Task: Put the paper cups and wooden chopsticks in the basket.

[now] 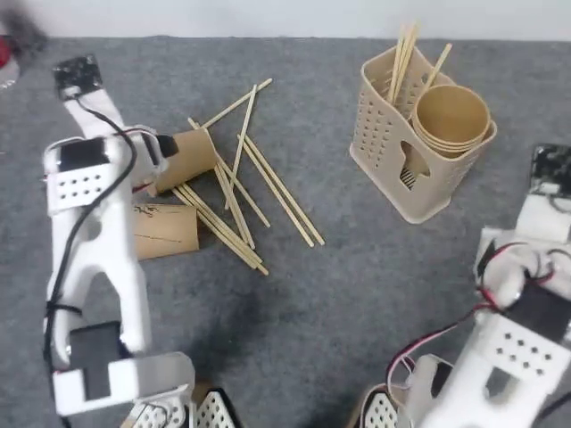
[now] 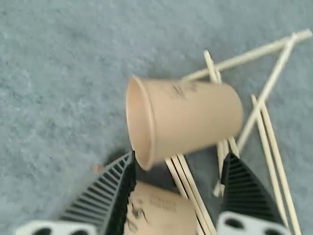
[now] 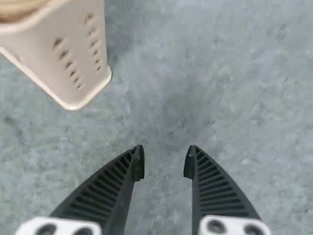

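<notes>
A paper cup (image 2: 183, 120) lies on its side on the grey carpet, rim toward the carpet's bare side, resting across some wooden chopsticks (image 2: 264, 98). My left gripper (image 2: 178, 166) is open just short of it, one finger on each side, nothing between them. A second paper cup (image 2: 156, 210) lies under the gripper. In the high view these two cups (image 1: 183, 160) (image 1: 165, 230) lie at the left beside the scattered chopsticks (image 1: 245, 183). The beige basket (image 1: 384, 134) holds stacked cups (image 1: 451, 116) and a few chopsticks (image 1: 406, 53). My right gripper (image 3: 164, 159) hangs open over bare carpet near the basket (image 3: 63, 58).
The left arm (image 1: 89, 232) stands along the table's left side and the right arm (image 1: 517, 330) at the lower right. Bare carpet (image 1: 357, 303) lies between the chopstick pile and the basket. A pale wall edge runs along the far side.
</notes>
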